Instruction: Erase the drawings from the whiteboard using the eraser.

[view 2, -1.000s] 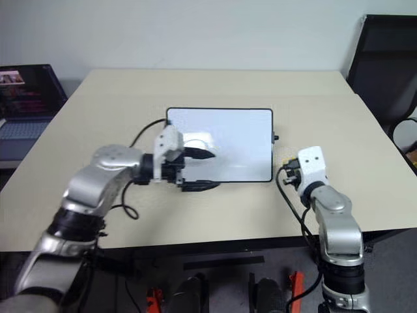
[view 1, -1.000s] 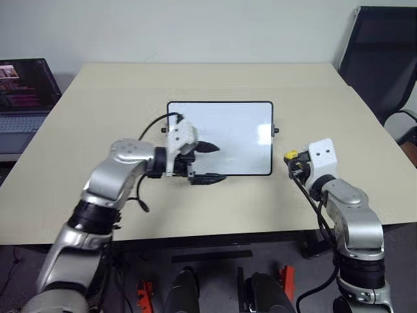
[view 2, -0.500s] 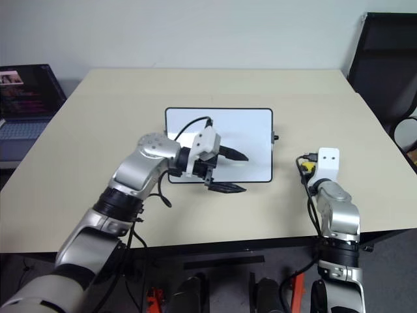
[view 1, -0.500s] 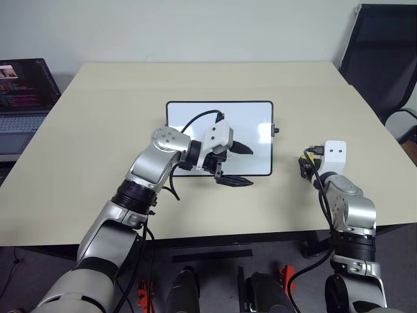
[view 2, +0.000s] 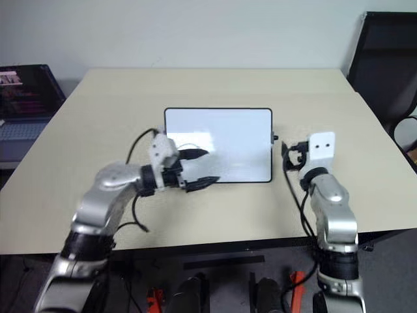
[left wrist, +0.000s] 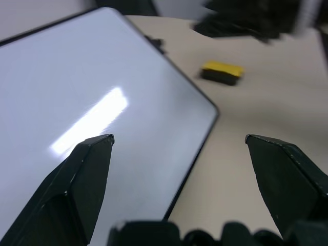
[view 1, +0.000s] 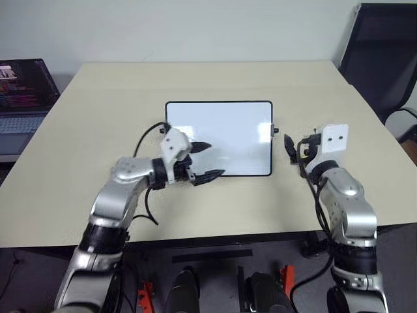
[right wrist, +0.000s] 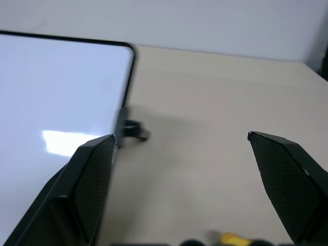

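Note:
The whiteboard (view 1: 228, 127) lies flat mid-table, glossy white in a thin black frame; I cannot make out whether there are any drawings on it. My left gripper (view 1: 217, 158) hovers open over the board's near left part, one finger above the white surface and one near the frame edge, with nothing between them. To the right of the board my right gripper (view 1: 294, 151) is open and empty. The yellow eraser (left wrist: 221, 72) lies on the table beside the board's right edge, just under the right gripper (right wrist: 180, 136), and its tip also shows as the eraser (right wrist: 234, 239) in the right wrist view.
An open laptop (view 1: 23, 91) stands off the table's left side. A black chair (view 1: 384, 59) is at the back right. The beige table (view 1: 117, 98) has bare room all around the board. A small black knob (view 1: 275, 130) sticks out from the board's right side.
The right gripper has opened and let go of the eraser, then lifted a little. The left gripper swung right across the board and back to its near left part.

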Available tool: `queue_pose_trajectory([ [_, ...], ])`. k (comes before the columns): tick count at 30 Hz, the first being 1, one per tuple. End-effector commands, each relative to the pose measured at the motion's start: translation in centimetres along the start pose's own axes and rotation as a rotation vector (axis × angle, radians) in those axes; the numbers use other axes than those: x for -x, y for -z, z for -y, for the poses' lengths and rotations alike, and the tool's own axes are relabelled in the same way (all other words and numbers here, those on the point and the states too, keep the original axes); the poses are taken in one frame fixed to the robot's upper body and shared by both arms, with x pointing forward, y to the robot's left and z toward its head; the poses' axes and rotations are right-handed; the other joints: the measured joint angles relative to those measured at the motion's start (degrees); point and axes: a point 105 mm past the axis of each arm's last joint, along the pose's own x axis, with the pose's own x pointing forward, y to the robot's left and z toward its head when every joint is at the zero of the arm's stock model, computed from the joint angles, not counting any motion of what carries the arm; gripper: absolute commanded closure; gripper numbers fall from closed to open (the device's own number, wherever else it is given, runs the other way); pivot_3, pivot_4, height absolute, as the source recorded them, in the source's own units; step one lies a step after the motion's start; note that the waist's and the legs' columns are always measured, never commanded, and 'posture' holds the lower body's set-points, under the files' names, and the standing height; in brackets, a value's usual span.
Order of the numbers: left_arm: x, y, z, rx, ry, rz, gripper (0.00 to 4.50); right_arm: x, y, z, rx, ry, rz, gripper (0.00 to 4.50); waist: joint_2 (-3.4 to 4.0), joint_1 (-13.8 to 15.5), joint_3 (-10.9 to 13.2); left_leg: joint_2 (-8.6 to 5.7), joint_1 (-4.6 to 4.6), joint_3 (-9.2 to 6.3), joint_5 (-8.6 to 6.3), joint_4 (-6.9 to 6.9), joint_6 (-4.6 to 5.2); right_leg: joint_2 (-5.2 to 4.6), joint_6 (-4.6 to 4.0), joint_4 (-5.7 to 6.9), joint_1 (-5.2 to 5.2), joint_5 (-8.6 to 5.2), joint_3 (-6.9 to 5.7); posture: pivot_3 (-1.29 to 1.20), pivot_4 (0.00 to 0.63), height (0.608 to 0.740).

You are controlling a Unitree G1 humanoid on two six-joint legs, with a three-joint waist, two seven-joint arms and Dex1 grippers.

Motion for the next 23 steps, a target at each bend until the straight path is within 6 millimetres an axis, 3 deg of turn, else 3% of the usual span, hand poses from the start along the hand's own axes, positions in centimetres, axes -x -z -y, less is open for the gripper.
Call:
queue_pose_trajectory([
  [1, 3.2, -1.8, -1.3, 0.022, -0.287, 0.098, 0.0, 1.5, -0.5, -1.9, 0.019, -0.075, 0.104, 0.04, -0.05, 0.1, 0.0, 0.0, 0.03, 0.0, 0.0, 0.02, 0.0, 0.0, 0.01, -0.02, 0.04, 0.01, 0.0, 0.0, 0.15, 0.74],
  [6, 6.5, 0.0, -0.2, 0.063, -0.437, 0.03, 0.0, 2.9, 1.2, -1.4, -0.046, -0.142, 0.116, 0.04, -0.05, 0.1, 0.0, 0.0, 0.2, 0.0, 0.0, 0.13, 0.0, -0.03, -0.35, -0.02, 0.25, -0.09, 0.01, 0.0, 0.15, 0.74],
  [12, 12.6, 2.5, -2.4, 0.001, -0.924, -0.053, 0.0, 3.2, 3.4, 1.0, -0.065, -0.12, 0.076, 0.04, -0.13, 0.1, -0.1, 0.0, 0.38, 0.0, -0.01, 0.21, -0.01, -0.07, -0.41, -0.06, 0.43, -0.04, 0.02, 0.0, 0.15, 0.74],
  [18, 12.4, 4.8, -1.5, 0.019, -0.981, -0.11, 0.0, 2.5, 4.2, 3.2, -0.039, -0.06, 0.026, 0.04, -0.13, 0.2, -0.1, -0.01, 0.35, 0.01, -0.01, 0.19, -0.01, -0.08, -0.41, -0.08, 0.37, -0.04, 0.02, 0.0, 0.15, 0.74],
  [23, 10.8, 4.8, -1.5, 0.025, -0.977, -0.078, 0.0, 3.1, 6.2, 5.7, -0.041, 0.036, -0.074, 0.04, -0.15, 0.5, -0.1, -0.02, 0.25, 0.04, 0.0, 0.19, -0.01, -0.08, -0.4, -0.2, 0.37, -0.05, 0.03, 0.0, 0.15, 0.74],
])
